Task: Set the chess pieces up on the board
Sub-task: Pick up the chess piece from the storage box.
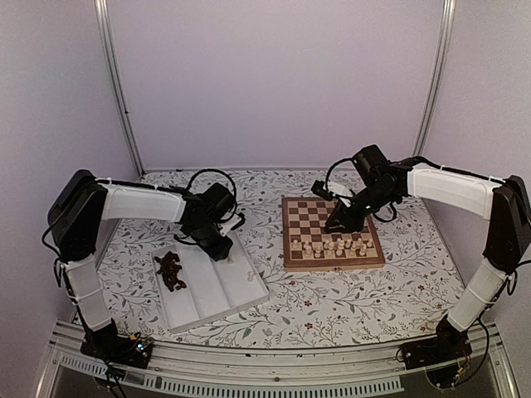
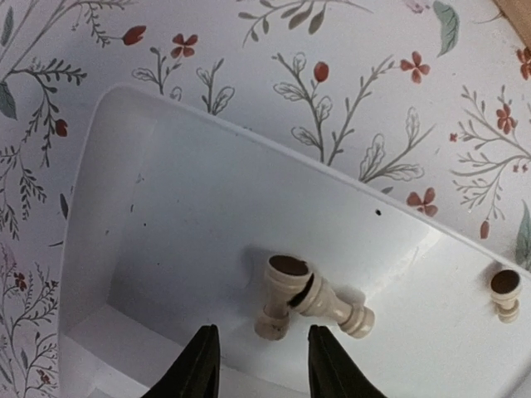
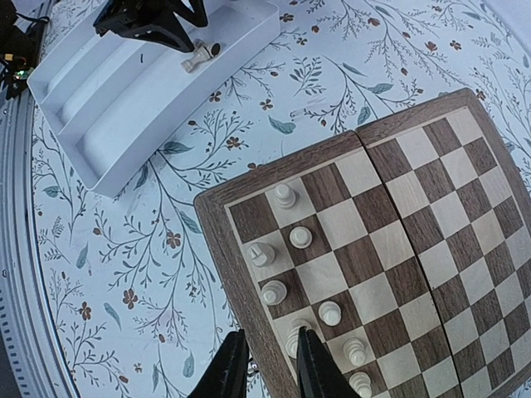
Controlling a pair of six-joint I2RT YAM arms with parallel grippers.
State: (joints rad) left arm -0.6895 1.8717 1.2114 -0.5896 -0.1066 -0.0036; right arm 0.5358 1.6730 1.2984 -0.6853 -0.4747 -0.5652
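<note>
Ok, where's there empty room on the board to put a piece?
The board's far rows are bare, behind the cream pieces crowding its two near rows. The tray's middle compartment is bare too, between the dark pile and loose cream pieces.

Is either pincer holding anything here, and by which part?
Left pincer: nothing. Right pincer hovers above the board, holding nothing.

The board [image 3: 431, 207] is checkered brown and tan, its chess pieces [image 3: 300, 237] cream (tray [image 3: 108, 112] white).
</note>
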